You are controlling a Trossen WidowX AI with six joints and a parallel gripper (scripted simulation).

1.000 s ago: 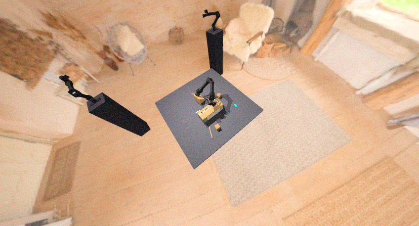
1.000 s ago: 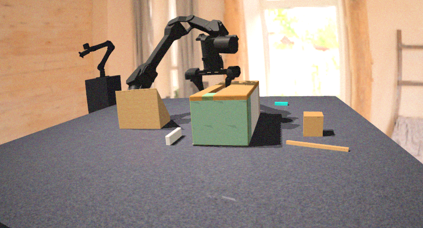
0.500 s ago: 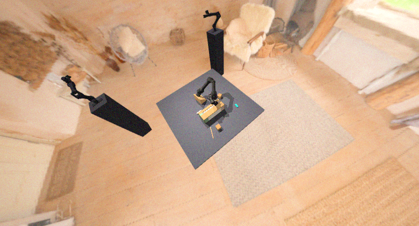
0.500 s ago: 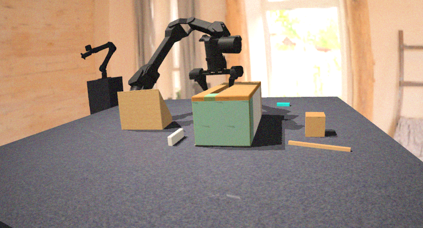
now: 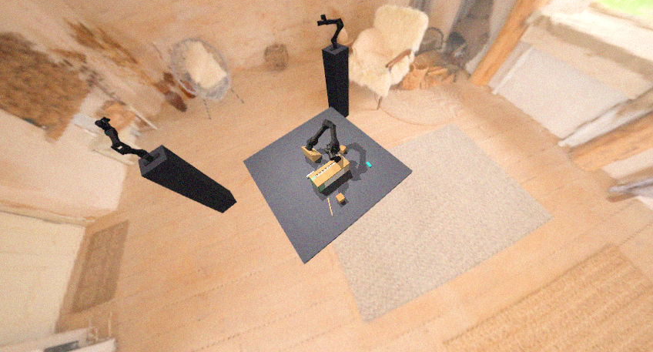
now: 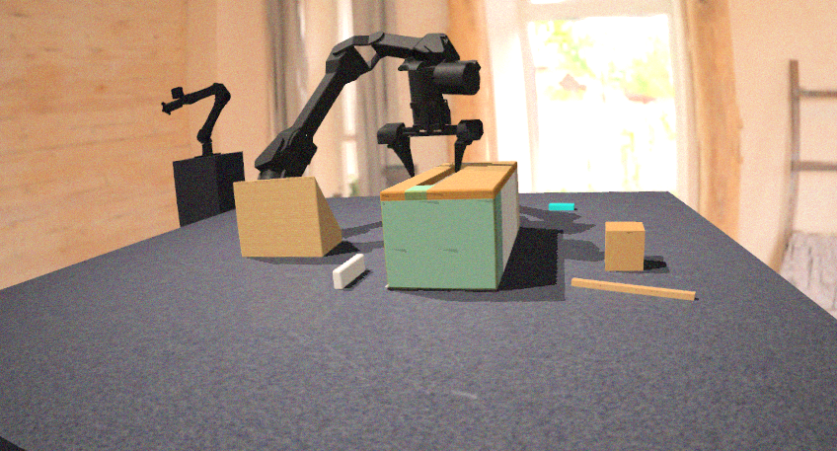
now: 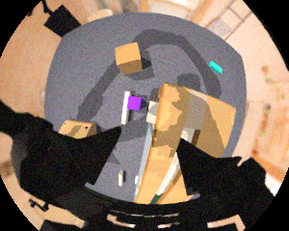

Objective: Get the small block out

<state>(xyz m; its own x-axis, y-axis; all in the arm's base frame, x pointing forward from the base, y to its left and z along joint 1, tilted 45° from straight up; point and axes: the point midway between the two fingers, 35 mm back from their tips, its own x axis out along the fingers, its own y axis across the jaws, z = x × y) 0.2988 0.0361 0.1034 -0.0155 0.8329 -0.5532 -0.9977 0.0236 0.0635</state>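
The purple block point(image 7: 135, 103) lies on the table outside the box in the wrist view, against or close beside a white strip point(image 7: 125, 110) and a little off the box's far end. It is hidden in the top and exterior views. The box point(image 5: 329, 173) point(image 6: 440, 244) point(image 7: 166, 122) stands upright, with an orange slotted top and a green end. My gripper point(image 6: 434, 173) point(image 7: 148, 134) is open and empty. It points down, one finger beside the box, the other over its top at the slot; whether that tip is inside the slot I cannot tell.
A wooden wedge point(image 5: 311, 154) point(image 6: 278, 217) point(image 7: 78, 128) stands beside the box. A wooden cube point(image 7: 128, 57) is beyond the block; another cube point(image 5: 339, 196) point(image 6: 624, 247), a stick point(image 5: 330, 206) point(image 6: 634, 288) and a teal piece point(image 5: 369, 164) point(image 6: 561, 206) point(image 7: 215, 66) lie around. A white bar point(image 6: 348, 270) is near the green end.
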